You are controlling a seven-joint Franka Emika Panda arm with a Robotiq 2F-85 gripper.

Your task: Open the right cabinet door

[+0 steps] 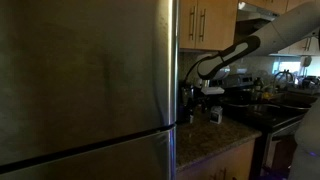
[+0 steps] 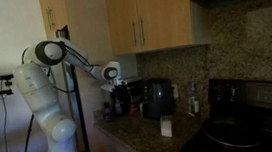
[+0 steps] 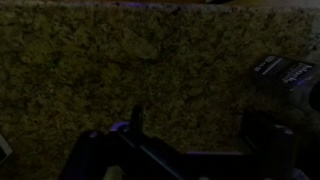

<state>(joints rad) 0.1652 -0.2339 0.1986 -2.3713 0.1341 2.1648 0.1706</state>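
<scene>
The right cabinet door (image 2: 165, 13) is a light-tan wall-cabinet door, closed, with a slim vertical handle (image 2: 142, 30) on its left edge. It also shows in an exterior view (image 1: 218, 22) beside the fridge. My gripper (image 2: 118, 85) hangs well below the cabinets, some way above the granite counter, also seen in an exterior view (image 1: 210, 93). In the dark wrist view the gripper (image 3: 200, 135) has its two fingers spread apart over the speckled counter with nothing between them. It touches no door or handle.
A large stainless-steel fridge (image 1: 80, 80) fills the near side. A matching narrower door (image 2: 120, 17) is left of the task door. A black coffee maker (image 2: 158, 97), small jars, a white box (image 2: 167, 126) and a black stove (image 2: 246, 126) stand on or along the counter (image 1: 215, 135).
</scene>
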